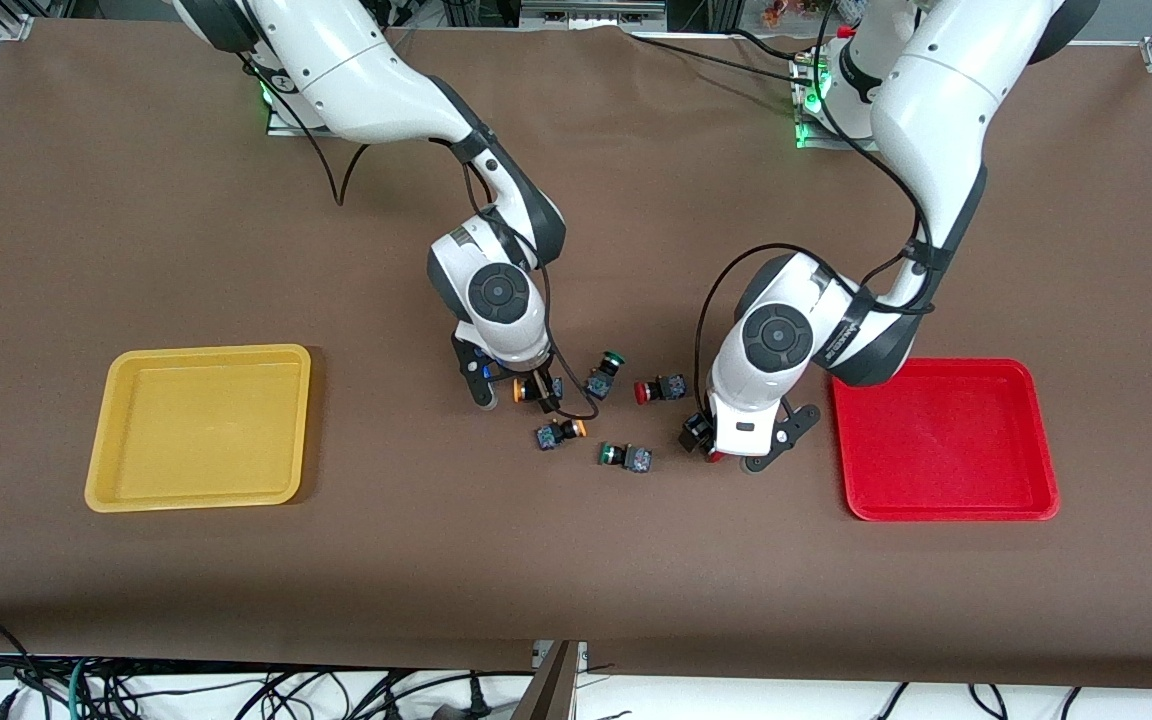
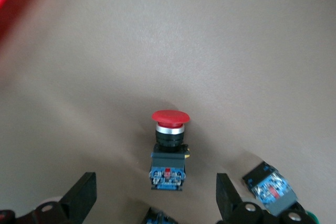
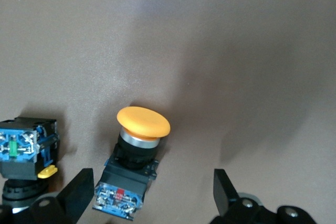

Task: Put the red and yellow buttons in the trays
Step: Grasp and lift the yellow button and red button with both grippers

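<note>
My left gripper (image 1: 724,448) hangs low over the table beside the red tray (image 1: 946,440), open. One red button (image 2: 169,142) lies on its side on the cloth between the fingers (image 2: 84,198), untouched; only a red edge (image 1: 713,456) peeks out below the hand. My right gripper (image 1: 534,390) is also open and low, straddling a yellow button (image 3: 137,145), whose cap (image 1: 519,388) shows beside the hand. A second yellow button (image 1: 562,432) and a second red button (image 1: 659,390) lie loose between the two hands. The yellow tray (image 1: 201,428) sits toward the right arm's end.
Two green-capped buttons lie in the cluster: one (image 1: 604,375) close to my right gripper, seen beside it as a blue-bodied switch (image 3: 23,153), the other (image 1: 626,457) nearer the front camera. A black cable loops from the right wrist over the buttons. Both trays hold nothing.
</note>
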Tool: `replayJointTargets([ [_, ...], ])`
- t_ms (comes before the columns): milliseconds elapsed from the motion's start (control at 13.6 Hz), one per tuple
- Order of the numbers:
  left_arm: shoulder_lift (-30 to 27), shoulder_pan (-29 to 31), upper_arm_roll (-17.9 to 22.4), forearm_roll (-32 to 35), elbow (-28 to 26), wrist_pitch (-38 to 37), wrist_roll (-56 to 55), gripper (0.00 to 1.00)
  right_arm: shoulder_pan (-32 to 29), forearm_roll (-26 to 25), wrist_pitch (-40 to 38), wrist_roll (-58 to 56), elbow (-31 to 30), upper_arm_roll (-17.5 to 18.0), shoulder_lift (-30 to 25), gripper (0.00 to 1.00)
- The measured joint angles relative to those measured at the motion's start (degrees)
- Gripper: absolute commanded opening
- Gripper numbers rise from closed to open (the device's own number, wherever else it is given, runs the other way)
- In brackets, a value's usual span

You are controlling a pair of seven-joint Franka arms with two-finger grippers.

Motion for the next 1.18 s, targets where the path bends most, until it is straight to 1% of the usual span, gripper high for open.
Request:
replayJointTargets([
  [221,2.7,-0.4,0.0,2.8,0.1,1.5,-2.3,1.0,0.0,0.0,0.1,0.0,0.1,0.0,0.0,1.0],
  [516,4.6,-0.7,0.1,3.2,0.4,4.4,-4.3,0.99,0.0,0.0,0.2,0.0,0.6,0.0,0.0,1.0],
  [590,4.8,-0.7,0.1,3.2,0.5,4.5,-4.4,0.82,0.0,0.0,0.2,0.0,0.6,-0.1,0.0,1.0],
  [663,5.0,-0.7,0.1,3.2,0.6,4.5,-4.4,0.68,0.0,0.0,0.2,0.0,0.6,-0.1,0.0,1.0],
  [737,5.0,-0.8,0.2,3.2,0.7,4.5,-4.4,0.57,0.0,0.0,0.2,0.0,0.6,-0.1,0.1,1.0],
  [811,5.1,-1.0,0.4,3.2,0.7,4.5,-4.4,0.5,0.0,0.0,0.2,0.0,0.6,-0.1,0.3,1.0],
  [885,5.1,-1.3,0.7,3.2,0.7,4.5,-4.4,0.46,0.0,0.0,0.2,0.0,0.6,-0.1,0.6,1.0],
  [958,5.1,-1.7,1.2,3.2,0.7,4.5,-4.4,0.36,0.0,0.0,0.3,0.0,0.6,-0.1,0.9,1.0],
  [1106,5.1,-2.5,1.9,3.2,0.8,4.5,-4.5,0.07,0.0,0.0,1.1,0.0,0.6,-0.1,1.3,1.0],
  [1179,5.1,-2.7,2.1,3.2,0.8,4.5,-4.5,0.04,0.0,0.0,1.5,0.0,0.6,-0.1,1.4,0.99],
])
